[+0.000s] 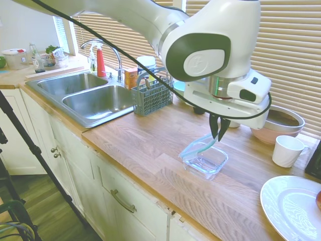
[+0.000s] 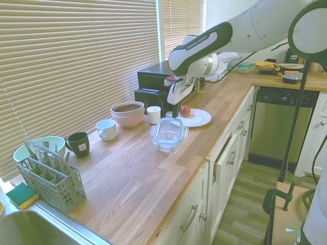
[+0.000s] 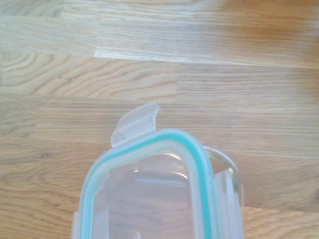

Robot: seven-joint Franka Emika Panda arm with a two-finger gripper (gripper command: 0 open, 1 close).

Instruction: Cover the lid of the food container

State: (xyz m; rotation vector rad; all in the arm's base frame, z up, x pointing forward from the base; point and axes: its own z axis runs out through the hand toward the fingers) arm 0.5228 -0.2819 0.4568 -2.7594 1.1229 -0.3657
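- Teal-rimmed, the lid (image 3: 149,199) shows in the lower middle of your wrist view, tilted over the food container (image 1: 204,161) on the wooden surface (image 1: 150,145).
- Your gripper (image 1: 219,131) seems clamped on the lid's raised edge.

Tool (image 1: 219,134) down, fingers pinched together

Wooden countertop (image 1: 150,145) bears food container (image 1: 204,163), plate (image 1: 291,206), cup (image 1: 287,150).
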